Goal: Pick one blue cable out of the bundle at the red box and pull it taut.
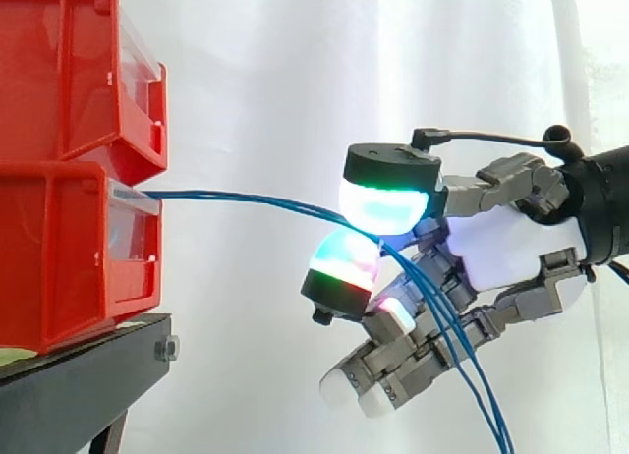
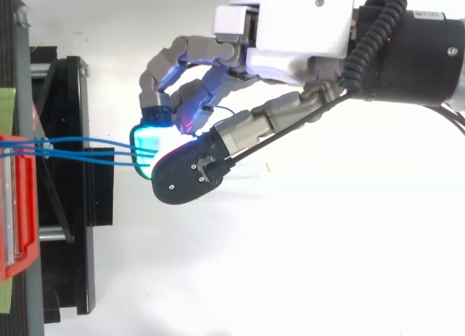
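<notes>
A bundle of thin blue cables (image 1: 246, 198) leaves the front of the lower red bin (image 1: 59, 248) and runs right in a shallow arc. In the top view the cables (image 2: 87, 150) show as three near-parallel strands. My hand (image 1: 511, 243) is right of the bin, at about the height of its top edge. A cyan-green pad above and a magenta-green pad below are closed on the strands. How many strands they hold is hidden. Past the pinch the cables drop to the lower right (image 1: 472, 375) across the other curled fingers. From above, the hand (image 2: 290, 30) reaches in from the right.
A second red bin (image 1: 69, 71) is stacked on the lower one. Both rest on a black stand (image 1: 79, 385) at the left, which also shows from above (image 2: 73, 205). A white curtain hangs behind, and open space lies between bins and hand.
</notes>
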`<action>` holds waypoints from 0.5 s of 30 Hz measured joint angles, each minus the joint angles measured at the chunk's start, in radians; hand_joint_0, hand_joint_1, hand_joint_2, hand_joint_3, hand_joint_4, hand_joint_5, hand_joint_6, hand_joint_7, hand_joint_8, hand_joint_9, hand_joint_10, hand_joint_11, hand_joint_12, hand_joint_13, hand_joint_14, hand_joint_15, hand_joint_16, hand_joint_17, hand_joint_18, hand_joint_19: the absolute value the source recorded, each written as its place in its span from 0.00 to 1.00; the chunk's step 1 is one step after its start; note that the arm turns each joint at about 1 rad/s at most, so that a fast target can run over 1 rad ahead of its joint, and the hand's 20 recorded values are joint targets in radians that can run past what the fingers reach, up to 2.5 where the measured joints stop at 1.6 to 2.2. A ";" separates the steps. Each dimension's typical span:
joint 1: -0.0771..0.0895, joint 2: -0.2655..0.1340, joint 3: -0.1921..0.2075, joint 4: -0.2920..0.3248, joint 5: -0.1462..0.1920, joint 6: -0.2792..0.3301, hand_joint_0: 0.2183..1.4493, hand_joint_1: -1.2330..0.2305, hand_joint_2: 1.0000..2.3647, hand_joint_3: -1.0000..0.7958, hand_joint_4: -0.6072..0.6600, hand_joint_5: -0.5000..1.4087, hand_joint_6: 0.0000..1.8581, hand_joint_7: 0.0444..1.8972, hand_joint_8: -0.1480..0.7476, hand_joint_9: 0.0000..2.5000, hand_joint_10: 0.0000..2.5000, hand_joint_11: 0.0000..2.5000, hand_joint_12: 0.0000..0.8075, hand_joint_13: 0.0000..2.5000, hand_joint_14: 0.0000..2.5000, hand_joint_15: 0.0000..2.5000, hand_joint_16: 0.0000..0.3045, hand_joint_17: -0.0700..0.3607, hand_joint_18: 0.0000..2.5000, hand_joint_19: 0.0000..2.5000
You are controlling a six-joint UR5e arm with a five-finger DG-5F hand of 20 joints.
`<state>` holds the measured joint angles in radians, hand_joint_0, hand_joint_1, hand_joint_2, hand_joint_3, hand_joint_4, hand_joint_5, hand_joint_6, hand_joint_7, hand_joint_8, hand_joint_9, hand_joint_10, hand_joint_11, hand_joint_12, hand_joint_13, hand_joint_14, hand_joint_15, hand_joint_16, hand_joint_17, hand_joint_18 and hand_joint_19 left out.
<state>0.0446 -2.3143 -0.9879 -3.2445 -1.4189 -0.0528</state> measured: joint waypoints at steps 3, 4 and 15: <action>0.000 0.003 0.000 -0.004 0.001 0.000 0.41 0.34 0.00 0.31 0.46 0.15 0.50 0.50 0.51 0.38 0.00 0.44 0.45 0.22 0.00 0.12 0.17 0.43 0.17 0.04; 0.000 0.004 0.000 -0.005 0.002 0.000 0.41 0.34 0.00 0.31 0.46 0.15 0.50 0.50 0.51 0.38 0.00 0.44 0.45 0.22 0.00 0.12 0.17 0.43 0.17 0.04; 0.000 0.009 0.000 -0.006 0.006 0.001 0.46 0.27 0.00 0.28 0.46 0.15 0.50 0.51 0.50 0.38 0.00 0.44 0.45 0.24 0.00 0.13 0.17 0.43 0.19 0.04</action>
<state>0.0448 -2.3049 -0.9879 -3.2505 -1.4134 -0.0522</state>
